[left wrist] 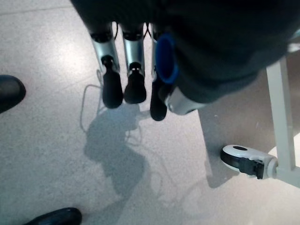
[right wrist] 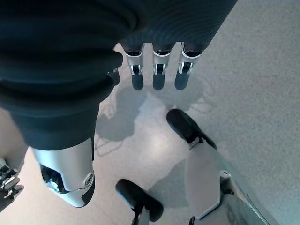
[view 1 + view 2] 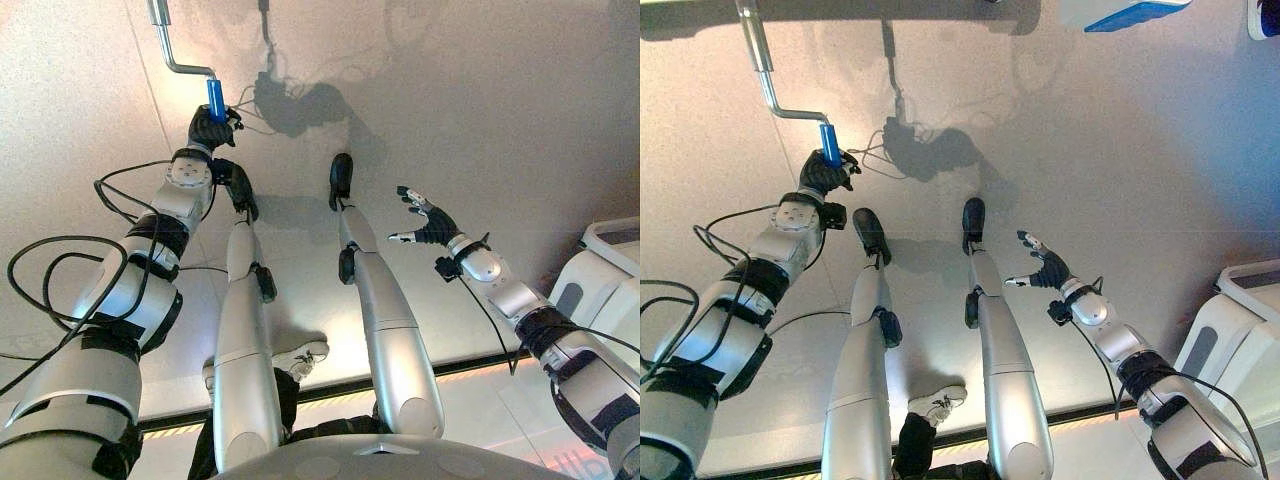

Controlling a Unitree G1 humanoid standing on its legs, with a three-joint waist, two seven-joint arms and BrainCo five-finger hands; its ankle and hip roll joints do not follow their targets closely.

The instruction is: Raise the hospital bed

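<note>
Left eye view shows you your left hand (image 3: 210, 128) wrapped tight round the blue crank handle (image 3: 216, 100) (silver rod above), right hand (image 3: 428, 220) spread wide.

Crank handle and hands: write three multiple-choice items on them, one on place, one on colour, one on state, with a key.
1. Where is the left hand?
A. on the crank handle
B. on the bed frame
C. on the caster wheel

2. What colour is the crank handle's grip?
A. red
B. blue
C. yellow

3. How is the right hand?
A. curled round the crank
B. closed into a fist
C. open, holding nothing

Key: 1 A, the fingers wrap the grip in the left eye view; 2 B, the grip shows blue against the silver rod; 3 C, its fingers are spread above the floor.
</note>
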